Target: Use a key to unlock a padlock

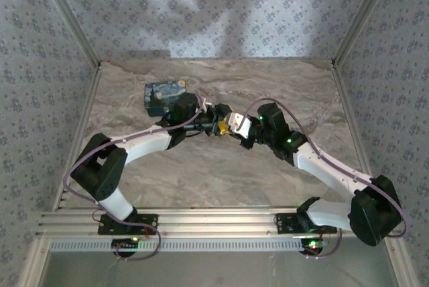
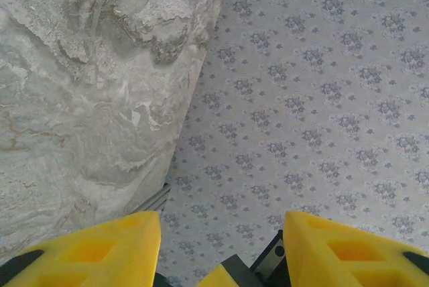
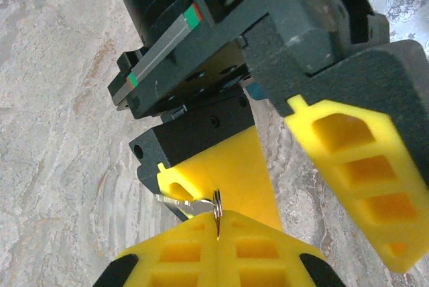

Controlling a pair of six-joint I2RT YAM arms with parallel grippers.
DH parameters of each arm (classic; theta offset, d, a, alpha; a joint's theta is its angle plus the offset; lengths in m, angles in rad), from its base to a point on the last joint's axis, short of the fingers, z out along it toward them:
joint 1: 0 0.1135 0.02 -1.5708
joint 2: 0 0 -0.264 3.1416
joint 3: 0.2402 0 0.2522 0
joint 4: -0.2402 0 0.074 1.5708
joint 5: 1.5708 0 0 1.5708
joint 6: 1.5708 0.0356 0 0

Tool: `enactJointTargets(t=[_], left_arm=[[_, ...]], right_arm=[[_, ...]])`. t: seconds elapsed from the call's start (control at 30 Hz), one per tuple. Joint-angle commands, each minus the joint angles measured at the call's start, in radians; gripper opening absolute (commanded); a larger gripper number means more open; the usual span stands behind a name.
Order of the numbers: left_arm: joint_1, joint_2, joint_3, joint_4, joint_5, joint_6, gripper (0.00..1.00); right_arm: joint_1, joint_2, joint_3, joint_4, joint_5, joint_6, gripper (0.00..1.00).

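**A:** Nearest the lens is the right gripper. Its tips are clenched together and pinch the key at its ring end. The blade sticks out sideways towards the left gripper.

**B:** Is the blade touching it?

**A:** It's touching or just beside the nearer finger, can't tell which. The left jaws stand apart, and I see nothing between the fingers.

**B:** Where on the worktop?

**A:** They're tip to tip around mid-worktop, slightly towards the far edge. The painted tin sits nearer the far-left corner, just behind the left wrist.

**B:** And the padlock?

**A:** Can't pick it out. There's a bluish speck up by the left gripper's body, too small to call.

**B:** So what does the next move turn on?

**A:** My read is the key's long axis. It lies crosswise to the right fingers, pointing at the left gripper. The right arm carries the key, and the left is the nearest free one. Until the keyhole is found, alignment can't be judged.
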Motion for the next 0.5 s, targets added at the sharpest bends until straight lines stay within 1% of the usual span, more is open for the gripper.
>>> enactJointTargets(t=[0.0,0.1,0.23,0.33,0.47], left_arm=[[-0.007,-0.004,-0.007,0.028,-0.008,0.001,0.46],[-0.006,-0.004,-0.008,0.029,-0.008,0.001,0.42],[-0.006,-0.004,-0.008,0.019,-0.008,0.007,0.42],[-0.006,-0.005,-0.012,0.0,-0.012,0.013,0.47],[-0.007,-0.005,-0.019,0.01,-0.013,0.002,0.49]], right_arm=[[0.008,-0.021,-0.007,0.002,-0.016,0.021,0.0],[0.008,-0.023,-0.007,0.005,-0.013,0.023,0.0],[0.006,-0.027,-0.008,0.015,-0.004,0.029,0.0],[0.005,-0.038,-0.009,0.03,0.006,0.039,0.0],[0.002,-0.037,-0.007,0.049,0.01,0.045,0.0]])
